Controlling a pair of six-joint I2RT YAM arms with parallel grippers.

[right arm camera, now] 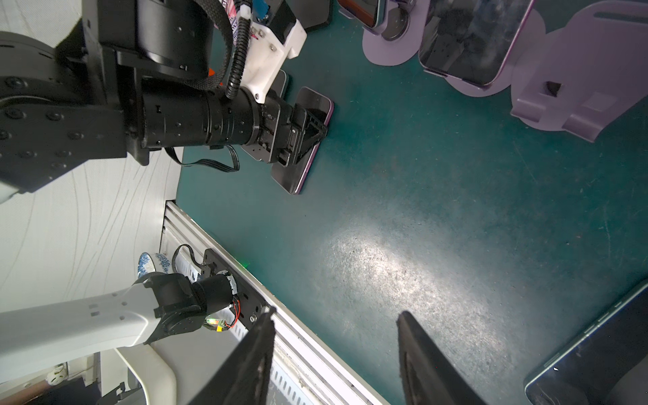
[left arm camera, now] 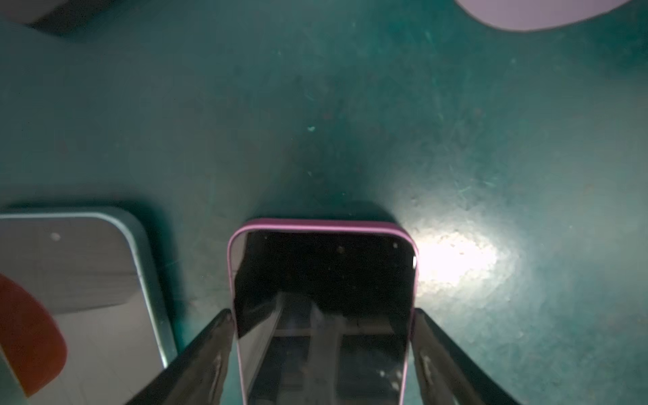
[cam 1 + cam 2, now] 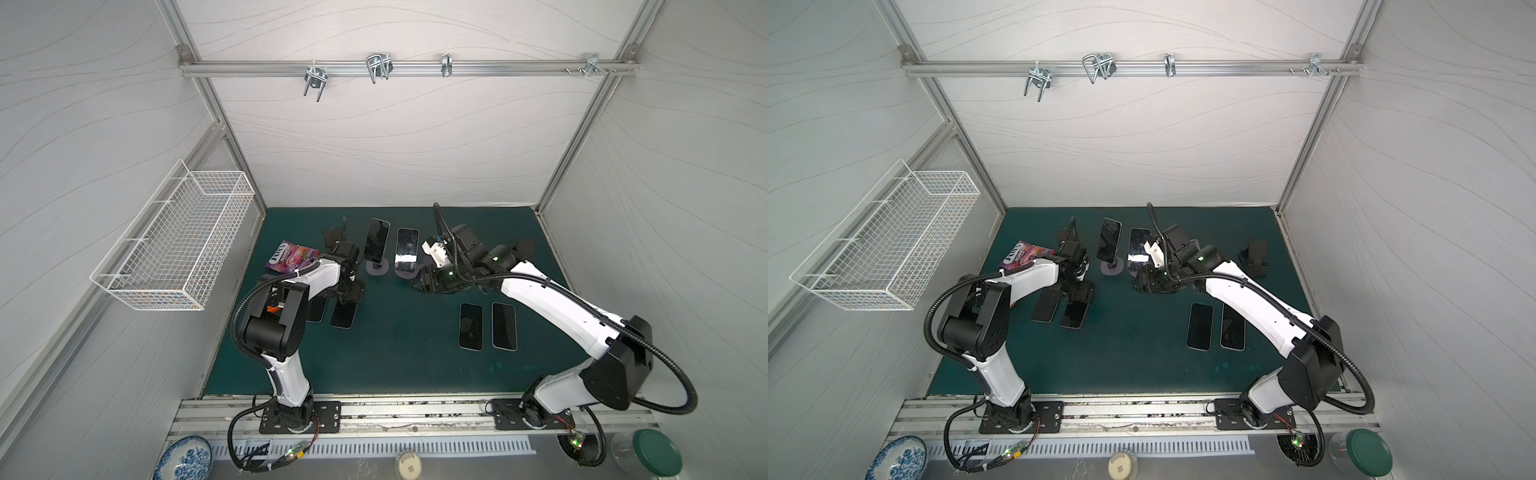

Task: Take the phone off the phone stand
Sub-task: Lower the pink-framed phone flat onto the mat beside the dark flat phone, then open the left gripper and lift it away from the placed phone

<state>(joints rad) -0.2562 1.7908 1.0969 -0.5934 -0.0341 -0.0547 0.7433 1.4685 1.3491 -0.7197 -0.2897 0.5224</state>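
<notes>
Two phones point(image 3: 377, 240) stand propped on lavender stands point(image 3: 377, 268) at the rear of the mat point(image 3: 395, 365), so the job's not done imo. Left gripper point(image 2: 322, 312) straddles pink-edged phone point(image 2: 324, 266), flat beside another phone point(image 2: 87, 280), prob. lining up removed ones; can't tell if it's pinching or loose. Right gripper point(image 1: 336, 312) has jaws apart, empty.

Robot lab test cell, aluminium frame point(image 3: 415, 68), white wall panels point(image 3: 374, 145), green mat point(image 3: 395, 365), mounting rail point(image 3: 415, 411)

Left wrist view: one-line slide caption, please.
Left gripper straddles a pink-edged phone lying flat on the green mat, a second phone alongside.
</notes>
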